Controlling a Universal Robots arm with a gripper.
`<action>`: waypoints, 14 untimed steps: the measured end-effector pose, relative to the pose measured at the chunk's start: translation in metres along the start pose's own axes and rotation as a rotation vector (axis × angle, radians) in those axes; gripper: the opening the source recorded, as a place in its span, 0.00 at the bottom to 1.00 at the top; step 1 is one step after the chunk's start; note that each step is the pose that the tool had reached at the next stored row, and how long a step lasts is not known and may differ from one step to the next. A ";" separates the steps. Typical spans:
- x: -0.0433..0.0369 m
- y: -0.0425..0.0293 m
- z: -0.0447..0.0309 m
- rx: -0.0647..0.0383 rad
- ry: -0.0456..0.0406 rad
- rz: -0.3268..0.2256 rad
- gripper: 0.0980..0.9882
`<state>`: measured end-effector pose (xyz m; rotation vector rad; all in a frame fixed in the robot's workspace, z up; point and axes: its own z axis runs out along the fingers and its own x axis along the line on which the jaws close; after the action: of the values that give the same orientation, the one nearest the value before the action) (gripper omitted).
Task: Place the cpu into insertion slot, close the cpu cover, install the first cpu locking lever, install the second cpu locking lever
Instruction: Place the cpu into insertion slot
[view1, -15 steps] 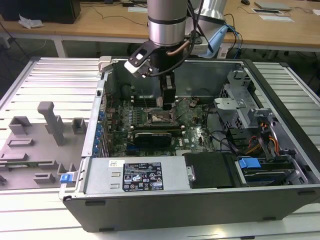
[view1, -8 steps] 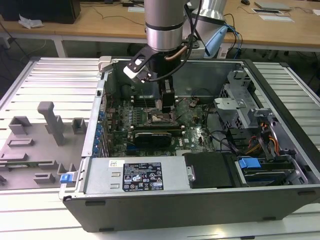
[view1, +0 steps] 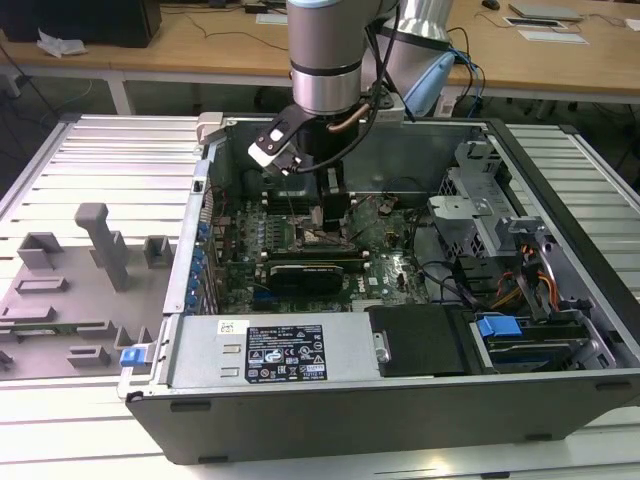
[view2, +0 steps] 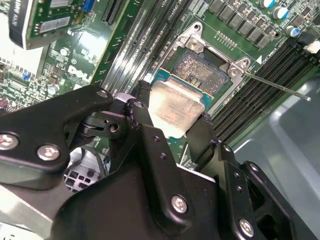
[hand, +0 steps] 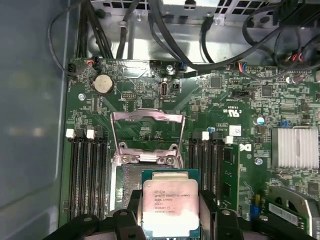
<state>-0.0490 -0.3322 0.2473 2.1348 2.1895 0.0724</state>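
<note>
while the arm reaches down into the open computer case (view1: 300, 395) on the slatted metal table (view1: 100, 150), the gripper (view1: 330, 205) hangs over the green board (hand: 225, 100) near the middle of the case. in both wrist views its two black fingers (view2: 150, 140) are clenched on the cpu (hand: 170, 207), one on each of two opposite edges, and the chip's pale metal top faces the cameras. the cpu (view2: 172, 112) sits level between them, just over the near edge of the insertion slot (view2: 200, 67), so that part of the slot's dark frame and shiny centre lies uncovered beyond it; whether the chip touches the slot i cannot tell. in the first wrist view the insertion slot (hand: 127, 180) shows beside and behind the chip, and the cpu cover (hand: 147, 117) stands swung open on the far side of the slot, its silvery frame off the socket. a thin metal lever (view2: 280, 89) in the second wrist view sticks out free from one corner of the slot, across the long black memory slots (view2: 260, 85). more memory slots (hand: 87, 170) flank the socket on both sides. a round coin battery (hand: 104, 85) lies beyond the cover, and a ribbed silver heat sink (hand: 295, 147) sits well apart from the slot. on the exterior view's left, grey plastic stands (view1: 100, 245) rest on the table beside the case.
</note>
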 end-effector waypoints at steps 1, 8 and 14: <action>0.0004 -0.0001 0.0012 0.000 -0.0007 0.005 0.49; 0.0082 -0.0008 0.0104 0.001 -0.0052 0.036 0.49; 0.0126 -0.0017 0.0218 0.001 -0.0054 0.040 0.49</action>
<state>-0.0490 -0.3202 0.2251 2.1773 2.1447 0.0675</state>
